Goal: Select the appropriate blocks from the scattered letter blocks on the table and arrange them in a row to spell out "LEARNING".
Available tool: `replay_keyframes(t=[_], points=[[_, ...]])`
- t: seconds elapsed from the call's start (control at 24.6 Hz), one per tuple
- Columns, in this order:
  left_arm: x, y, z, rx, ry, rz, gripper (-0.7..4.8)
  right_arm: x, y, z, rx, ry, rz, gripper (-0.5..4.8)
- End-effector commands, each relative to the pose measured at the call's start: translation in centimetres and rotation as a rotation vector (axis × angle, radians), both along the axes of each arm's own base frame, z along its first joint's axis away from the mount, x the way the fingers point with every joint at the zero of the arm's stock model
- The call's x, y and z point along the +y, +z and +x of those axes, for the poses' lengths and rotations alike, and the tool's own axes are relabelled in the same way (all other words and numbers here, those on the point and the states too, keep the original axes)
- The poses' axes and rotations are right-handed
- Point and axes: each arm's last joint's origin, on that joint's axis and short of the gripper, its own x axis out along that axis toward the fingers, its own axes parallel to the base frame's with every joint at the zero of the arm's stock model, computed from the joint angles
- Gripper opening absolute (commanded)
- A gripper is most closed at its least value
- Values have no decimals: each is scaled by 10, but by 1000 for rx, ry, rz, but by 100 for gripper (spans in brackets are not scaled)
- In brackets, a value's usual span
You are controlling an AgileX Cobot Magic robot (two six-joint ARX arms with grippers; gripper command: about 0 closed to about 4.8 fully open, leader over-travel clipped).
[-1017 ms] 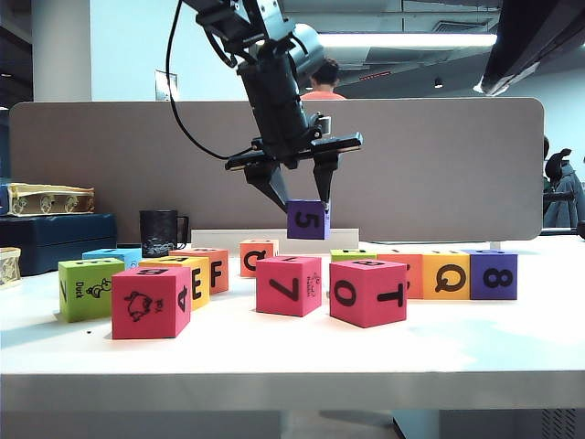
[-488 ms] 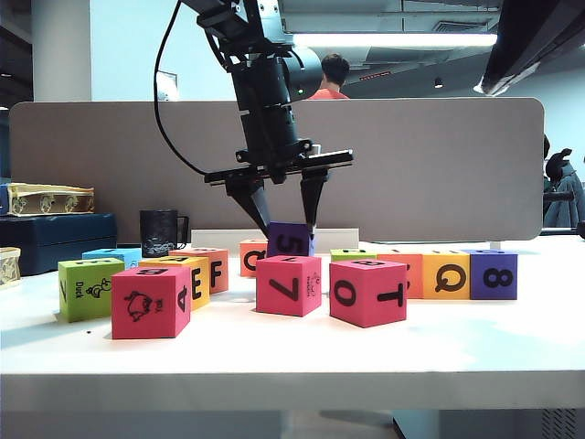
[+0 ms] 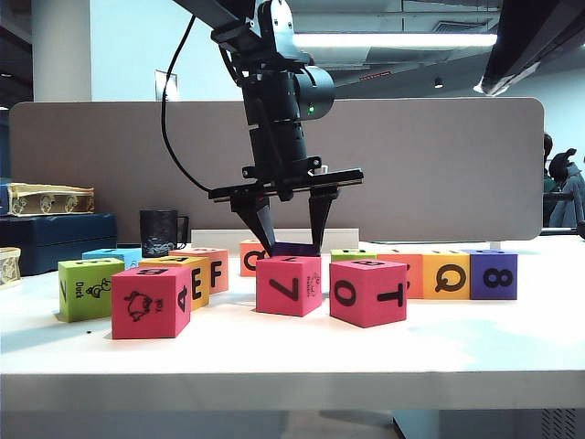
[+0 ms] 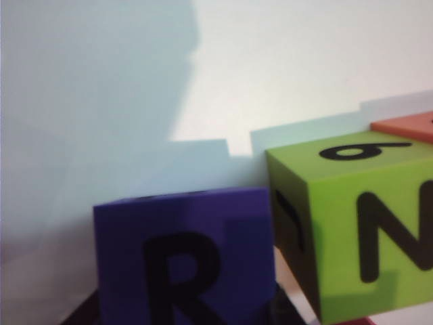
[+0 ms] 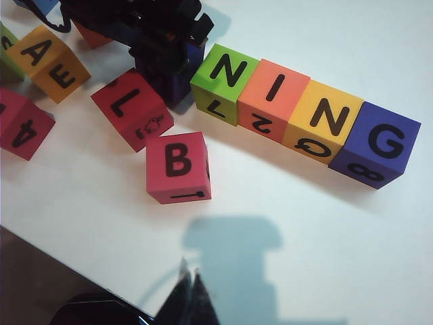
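My left gripper [image 3: 291, 241] points down at the table [image 3: 457, 347] behind the red-pink 7 block [image 3: 289, 284], shut on a purple block [image 4: 186, 257] that shows an R. That block sits low, right beside the green N block [image 4: 358, 230]. In the right wrist view the green N [image 5: 226, 71], orange I [image 5: 274, 88], yellow N [image 5: 328, 112] and purple G [image 5: 382, 142] form a row. The left gripper [image 5: 166, 64] covers the purple block at the row's N end. My right gripper [image 5: 188, 291] hovers shut and empty above the table's near edge.
Loose blocks lie near the row: red-pink L [image 5: 132, 105], red-pink B [image 5: 177, 162], yellow A/E [image 5: 51, 57] and red-pink 4 [image 5: 20, 125]. A black mug [image 3: 160, 231] and stacked boxes [image 3: 50, 233] stand at the back left. A grey-brown partition [image 3: 439, 165] closes the far side.
The left gripper has come down with the purple block, from above the table to table level behind the 7 block. The right arm has stayed still.
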Motion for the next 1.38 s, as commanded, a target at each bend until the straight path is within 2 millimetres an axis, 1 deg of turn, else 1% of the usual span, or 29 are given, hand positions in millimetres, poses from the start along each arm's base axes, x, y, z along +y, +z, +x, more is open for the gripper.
replay_keyframes(t=[0.04, 0.24, 0.33, 0.37, 0.53, 0.61, 0.73, 0.94, 1.06, 1.22, 1.38], points=[[1, -4, -1, 18, 3, 15, 237, 0, 2, 0, -13, 1, 7, -2], [1, -5, -2, 29, -2, 22, 264, 0, 2, 0, -13, 1, 8, -2], [2, -6, -2, 35, 0, 26, 313, 0, 2, 0, -13, 1, 7, -2], [3, -6, -2, 37, 0, 27, 323, 0, 2, 0, -13, 1, 7, -2], [3, -6, -2, 36, -3, 28, 324, 0, 2, 0, -13, 1, 7, -2], [5, -6, 0, 32, -16, 33, 343, 0, 2, 0, -13, 1, 7, -2], [6, -5, 0, 33, -14, 32, 343, 0, 2, 0, -13, 1, 7, -2], [17, -3, 7, 29, -3, 37, 343, 0, 2, 0, -13, 1, 7, -2], [21, -2, 9, 25, 3, 35, 343, 0, 2, 0, -13, 1, 7, -2], [21, -1, 8, 23, -4, 31, 344, 0, 2, 0, -13, 1, 7, -2], [20, 5, 7, 15, -14, 8, 346, 0, 2, 0, -13, 1, 7, -2]])
